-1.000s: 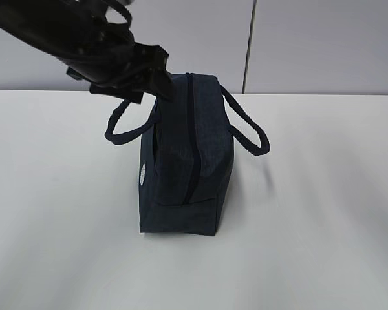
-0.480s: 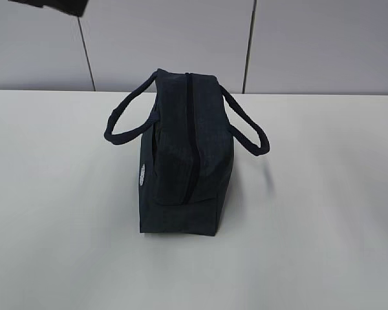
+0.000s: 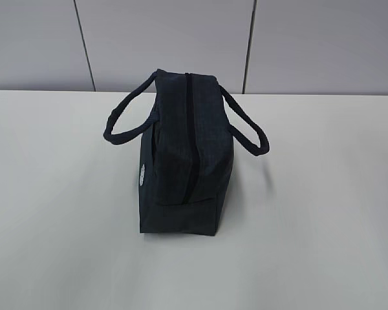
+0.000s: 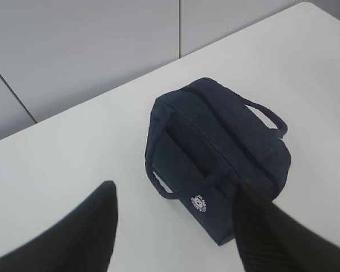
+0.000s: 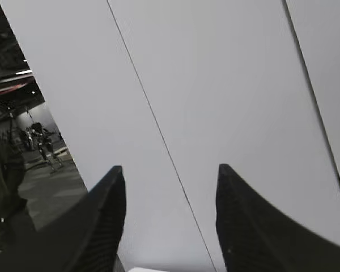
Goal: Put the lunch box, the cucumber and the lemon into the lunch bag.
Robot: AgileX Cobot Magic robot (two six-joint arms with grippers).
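Observation:
The dark navy lunch bag (image 3: 184,161) stands on the white table (image 3: 323,213), zipped shut along its top, its two loop handles hanging to either side. It also shows in the left wrist view (image 4: 215,153), with its round white logo (image 4: 199,202) facing the camera. My left gripper (image 4: 175,190) is open and empty, held high above the table in front of the bag. My right gripper (image 5: 169,170) is open and empty, pointing at the grey wall. Neither gripper shows in the exterior view. The lunch box, cucumber and lemon are out of view.
A grey panelled wall (image 3: 181,39) runs behind the table. In the right wrist view a dim room with distant equipment (image 5: 22,147) shows past the wall's left edge.
My left arm, which was over the bag's left handle a second ago, has lifted up and left out of the exterior view. The bag has not moved.

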